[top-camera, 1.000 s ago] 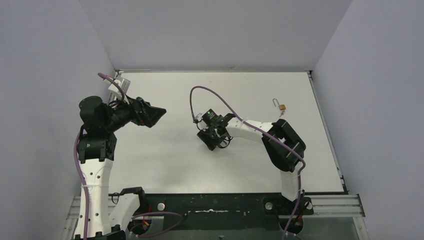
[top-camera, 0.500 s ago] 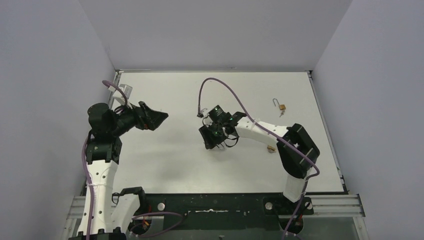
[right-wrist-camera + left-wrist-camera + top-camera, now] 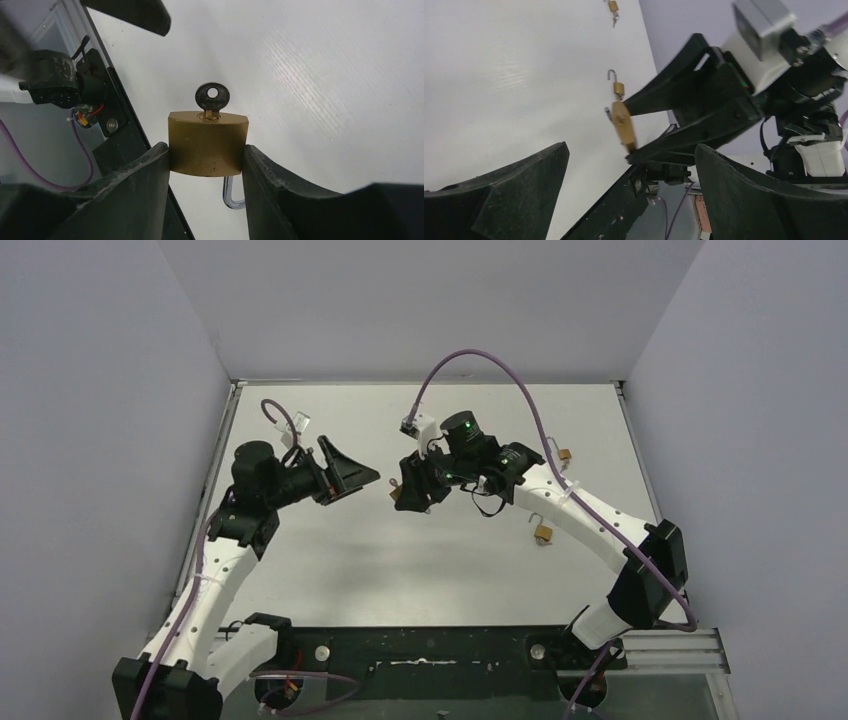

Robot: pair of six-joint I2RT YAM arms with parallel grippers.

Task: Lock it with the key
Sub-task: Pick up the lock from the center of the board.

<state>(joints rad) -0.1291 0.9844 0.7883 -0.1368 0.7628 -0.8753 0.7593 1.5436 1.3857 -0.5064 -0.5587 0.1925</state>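
Observation:
My right gripper (image 3: 205,151) is shut on the flat sides of a brass padlock (image 3: 207,142) and holds it in the air above the table. A dark key (image 3: 212,97) sticks out of the lock's keyway, pointing away from the wrist camera. The steel shackle (image 3: 231,196) hangs below the body, partly hidden by a finger. In the top view the right gripper (image 3: 408,492) faces my left gripper (image 3: 362,479), which is open and a short way to its left. In the left wrist view the held padlock (image 3: 622,122) sits edge-on just beyond the wide-open left gripper (image 3: 631,147).
Two more brass padlocks lie on the white table (image 3: 330,570). One padlock with an open shackle (image 3: 543,532) is under the right forearm, the other padlock (image 3: 565,454) farther back right. Grey walls enclose the table on three sides.
The right gripper closed on the padlock, lifted it and carried it back and to the left. The left arm swung right toward it, still open.

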